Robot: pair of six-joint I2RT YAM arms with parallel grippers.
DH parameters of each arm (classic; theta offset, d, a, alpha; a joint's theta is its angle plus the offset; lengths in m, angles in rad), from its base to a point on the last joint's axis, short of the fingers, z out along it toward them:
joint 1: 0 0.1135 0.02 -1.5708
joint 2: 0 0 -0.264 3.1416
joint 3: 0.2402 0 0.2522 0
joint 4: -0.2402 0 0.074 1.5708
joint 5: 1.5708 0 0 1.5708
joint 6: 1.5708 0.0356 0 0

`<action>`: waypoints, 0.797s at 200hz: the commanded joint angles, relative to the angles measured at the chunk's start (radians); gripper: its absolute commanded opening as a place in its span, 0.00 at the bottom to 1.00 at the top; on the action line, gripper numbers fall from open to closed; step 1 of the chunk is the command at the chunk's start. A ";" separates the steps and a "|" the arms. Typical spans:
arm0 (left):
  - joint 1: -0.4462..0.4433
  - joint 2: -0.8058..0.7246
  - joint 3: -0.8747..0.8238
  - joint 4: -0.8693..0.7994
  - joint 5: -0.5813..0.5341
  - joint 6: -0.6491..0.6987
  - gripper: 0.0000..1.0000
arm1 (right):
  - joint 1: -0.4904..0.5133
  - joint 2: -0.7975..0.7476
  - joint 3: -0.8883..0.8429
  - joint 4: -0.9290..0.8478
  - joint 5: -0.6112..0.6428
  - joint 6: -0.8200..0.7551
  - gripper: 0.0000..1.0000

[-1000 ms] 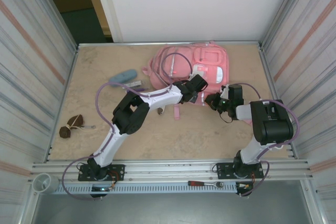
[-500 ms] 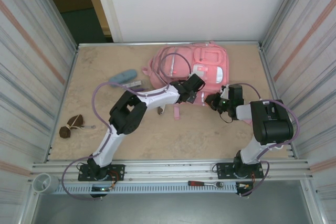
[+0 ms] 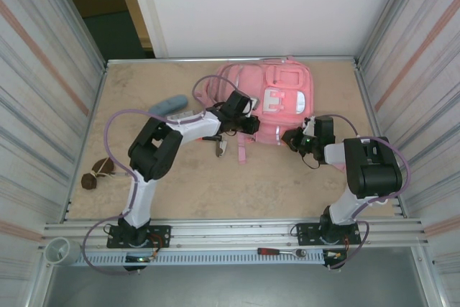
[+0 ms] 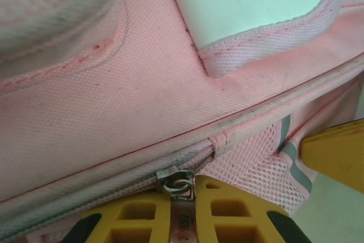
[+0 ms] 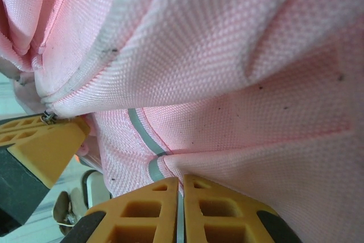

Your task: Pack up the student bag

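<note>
As it lies flat, pink student bag [image 3: 284, 80], white patch [image 3: 275, 98], reflective strip [image 5: 141, 127]

A pale, mottled tabletop [image 3: 287, 185] is hemmed by pale striped walls [image 3: 43, 106] at left and right and a plain white panel [image 3: 259, 5] at the far side. On its left half lie a blue-grey oblong pouch [image 3: 169, 103], toward the far side, and a small brown bundle [image 3: 97, 172] close to the left wall. Beyond the near metal rail [image 3: 237, 231] rest a red-handled tool [image 3: 280, 252], right of centre, and a white cup [image 3: 63, 251] in the left corner.
</note>
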 commanded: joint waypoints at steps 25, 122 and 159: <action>-0.014 -0.069 0.022 -0.098 -0.152 0.077 0.00 | -0.023 -0.052 0.001 -0.104 0.033 -0.044 0.13; -0.059 -0.114 -0.041 -0.010 -0.223 0.215 0.00 | 0.205 -0.231 0.247 -0.489 0.413 -0.424 0.46; -0.036 -0.139 -0.065 0.021 -0.133 0.202 0.00 | 0.239 -0.245 0.242 -0.413 0.474 -0.706 0.49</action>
